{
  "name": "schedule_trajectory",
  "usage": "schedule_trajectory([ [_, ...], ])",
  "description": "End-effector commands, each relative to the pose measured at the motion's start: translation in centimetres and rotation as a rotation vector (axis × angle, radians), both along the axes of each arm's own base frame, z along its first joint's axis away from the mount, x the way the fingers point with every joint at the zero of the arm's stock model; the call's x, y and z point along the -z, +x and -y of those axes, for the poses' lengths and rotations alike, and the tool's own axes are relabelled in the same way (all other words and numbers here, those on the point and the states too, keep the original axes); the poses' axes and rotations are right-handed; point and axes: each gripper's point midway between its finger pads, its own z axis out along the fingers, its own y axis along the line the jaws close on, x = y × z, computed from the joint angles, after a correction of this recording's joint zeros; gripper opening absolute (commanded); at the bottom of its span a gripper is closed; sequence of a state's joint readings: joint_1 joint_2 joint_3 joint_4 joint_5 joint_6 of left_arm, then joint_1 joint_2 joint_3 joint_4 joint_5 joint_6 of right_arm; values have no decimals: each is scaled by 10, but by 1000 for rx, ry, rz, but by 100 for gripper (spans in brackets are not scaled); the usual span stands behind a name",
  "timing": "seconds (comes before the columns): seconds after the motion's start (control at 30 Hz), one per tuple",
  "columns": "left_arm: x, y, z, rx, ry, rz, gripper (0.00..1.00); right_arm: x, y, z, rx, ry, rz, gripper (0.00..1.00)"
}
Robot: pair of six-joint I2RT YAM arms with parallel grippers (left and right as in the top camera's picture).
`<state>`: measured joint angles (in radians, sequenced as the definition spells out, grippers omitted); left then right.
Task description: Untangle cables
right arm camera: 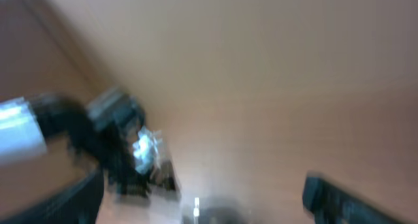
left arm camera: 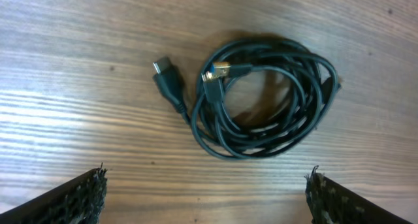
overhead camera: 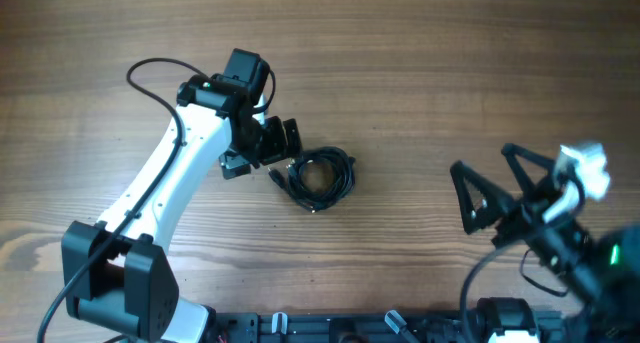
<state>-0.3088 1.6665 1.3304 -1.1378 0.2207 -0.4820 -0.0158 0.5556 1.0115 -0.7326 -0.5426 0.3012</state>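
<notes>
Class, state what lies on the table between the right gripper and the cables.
Nothing: only bare table separates the right gripper from the cables, as the overhead view shows.

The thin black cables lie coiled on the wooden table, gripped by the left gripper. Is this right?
No. In the left wrist view the left gripper is open, short of the thin black cables, which lie coiled, untouched, on the wooden table.

Left arm (overhead camera: 165, 183): white shell, black joints.
Right arm (overhead camera: 565, 245): white shell, black joints; green light seemingly lit.
Left gripper (left arm camera: 206, 185): rough black fingers.
</notes>
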Motion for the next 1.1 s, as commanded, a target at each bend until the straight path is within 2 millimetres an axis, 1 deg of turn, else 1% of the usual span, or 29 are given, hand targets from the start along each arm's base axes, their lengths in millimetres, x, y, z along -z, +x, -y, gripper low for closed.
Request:
schedule_trajectory([
  [0.0,3,3,-13,-66,12,-19,100,-7,17,-20,-174,-50,-164,100],
  [0.03,3,3,-15,-72,13,-20,100,-6,17,-34,-270,19,-256,100],
  [0.07,3,4,-16,-75,13,-20,100,-2,21,-42,-327,75,-323,100],
  [0.13,3,4,-16,-76,13,-21,100,6,27,-54,-421,130,-386,100],
  [0.17,3,3,-16,-76,14,-23,100,17,32,-59,-463,122,-422,100],
  [0.2,3,3,-16,-76,14,-23,100,36,39,-60,-443,84,-489,100],
  [0.27,3,3,-16,-77,14,-22,100,86,48,-60,-339,-77,-661,99],
  [0.3,3,4,-16,-79,13,-21,100,102,52,-62,-293,-128,-719,99],
  [0.4,3,6,-20,-93,12,-16,100,131,60,-73,-232,-210,-810,89],
  [0.53,3,14,-42,-192,10,-24,100,160,69,-92,-272,-261,-873,89],
  [0.6,4,14,-52,-223,12,-32,100,178,77,-95,-270,-272,-918,89],
  [0.67,4,13,-59,-237,15,-41,100,196,82,-98,-257,-271,-976,85],
  [0.73,4,14,-63,-241,22,-38,100,221,82,-106,-297,-277,-1054,80],
  [0.8,5,16,-69,-245,54,-25,100,239,80,-112,-324,-308,-1094,76],
  [0.87,5,18,-72,-248,71,-14,100,255,83,-119,-337,-321,-1111,75],
  [0.9,5,19,-71,-247,69,-11,100,260,88,-123,-342,-322,-1099,75],
  [0.97,5,19,-71,-247,69,-10,100,266,105,-133,-373,-327,-1017,67],
  [1.07,5,19,-71,-247,69,-10,100,268,128,-142,-414,-352,-885,65],
])
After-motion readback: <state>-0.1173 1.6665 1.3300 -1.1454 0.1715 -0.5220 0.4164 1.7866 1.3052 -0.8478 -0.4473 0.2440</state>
